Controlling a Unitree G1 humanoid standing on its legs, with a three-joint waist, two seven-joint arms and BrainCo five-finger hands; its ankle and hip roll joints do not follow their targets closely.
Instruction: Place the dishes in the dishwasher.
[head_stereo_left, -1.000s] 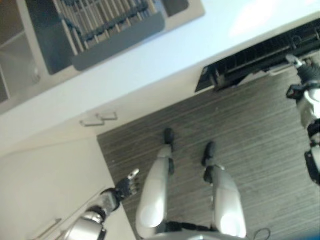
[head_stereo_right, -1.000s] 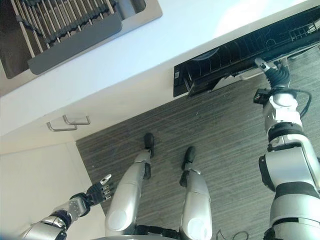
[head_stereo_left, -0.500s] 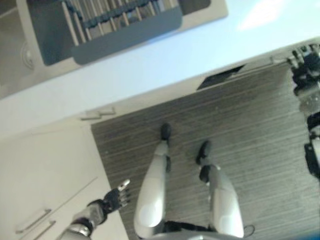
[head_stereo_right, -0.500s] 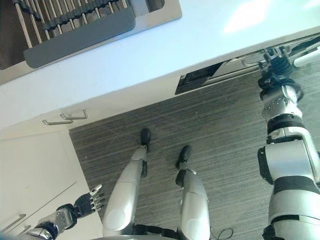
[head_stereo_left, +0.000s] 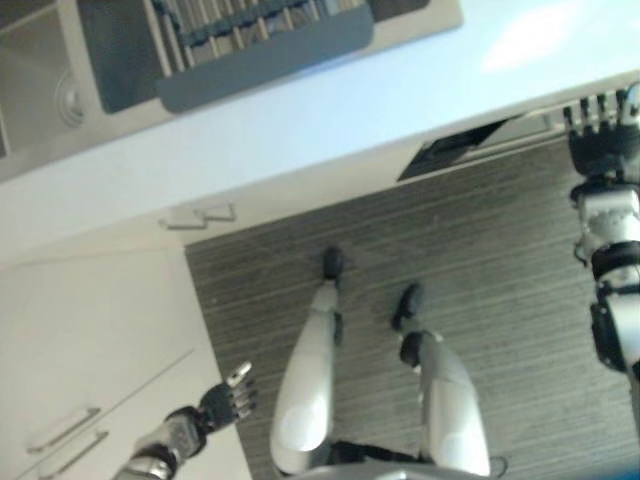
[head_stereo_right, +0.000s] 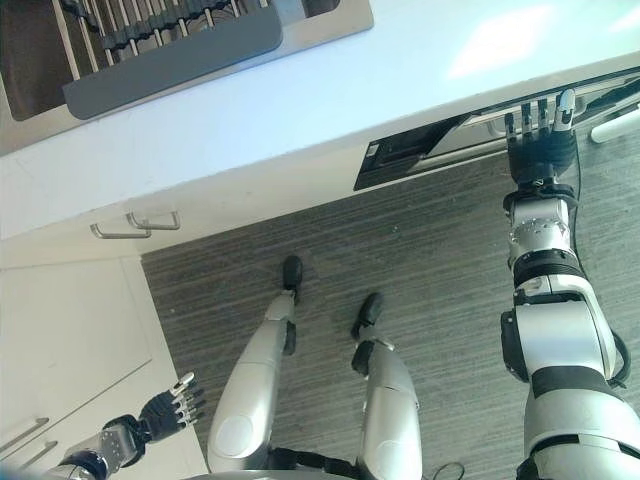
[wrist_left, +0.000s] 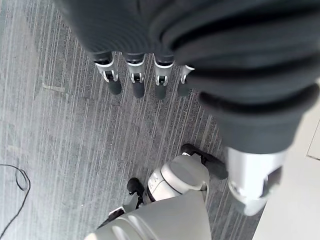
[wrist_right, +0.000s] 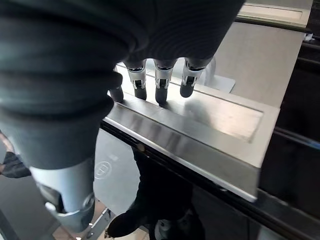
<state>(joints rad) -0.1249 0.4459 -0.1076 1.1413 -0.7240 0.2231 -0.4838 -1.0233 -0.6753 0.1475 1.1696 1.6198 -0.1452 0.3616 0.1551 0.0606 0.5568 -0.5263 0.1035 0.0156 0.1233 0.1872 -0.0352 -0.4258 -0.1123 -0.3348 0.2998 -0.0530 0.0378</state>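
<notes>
Right eye view, left to right: the left hand (head_stereo_right: 160, 413) hangs idle at seven o'clock, fingers relaxed. Rack (head_stereo_right: 160, 40) at eleven. At two o'clock the right hand (head_stereo_right: 538, 140) presses straight fingers (wrist_right: 160, 87) against the dishwasher door (wrist_right: 200, 130) (nearly closed). No dishes visible; likely closing.

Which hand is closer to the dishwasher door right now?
Right. The right hand has straight fingers at the dishwasher door, under the counter. The left hand hangs open far off, beside the cabinets.
</notes>
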